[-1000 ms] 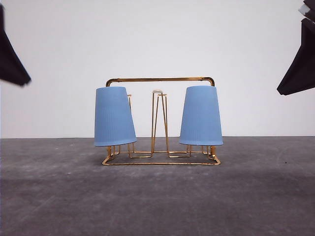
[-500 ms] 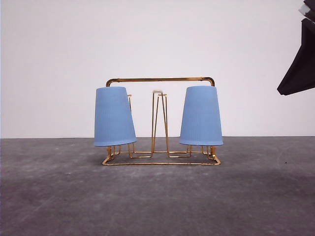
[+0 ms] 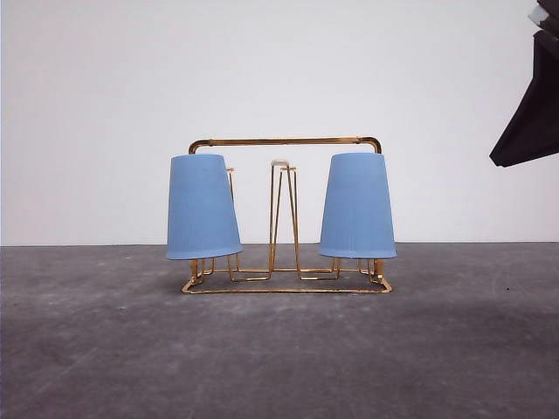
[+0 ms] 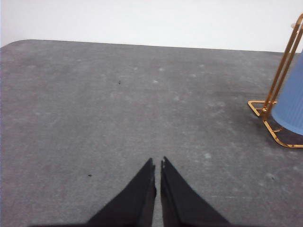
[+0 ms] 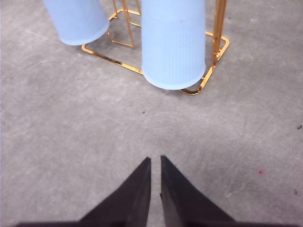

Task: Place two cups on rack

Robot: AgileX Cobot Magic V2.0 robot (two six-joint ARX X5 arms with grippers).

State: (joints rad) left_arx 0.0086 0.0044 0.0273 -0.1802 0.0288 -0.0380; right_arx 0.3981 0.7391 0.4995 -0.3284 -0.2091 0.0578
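Both cups [image 3: 203, 208] inverted on rack [image 3: 284, 142] prongs – upside-down

Open bench [image 3: 279, 349] is left near, left and right of the rack [image 3: 286, 218]. Passage through the rack's ends is blocked by the two inverted cups [image 3: 203, 208] [image 3: 356, 207]; its middle is barred by upright prongs [image 3: 282, 214].
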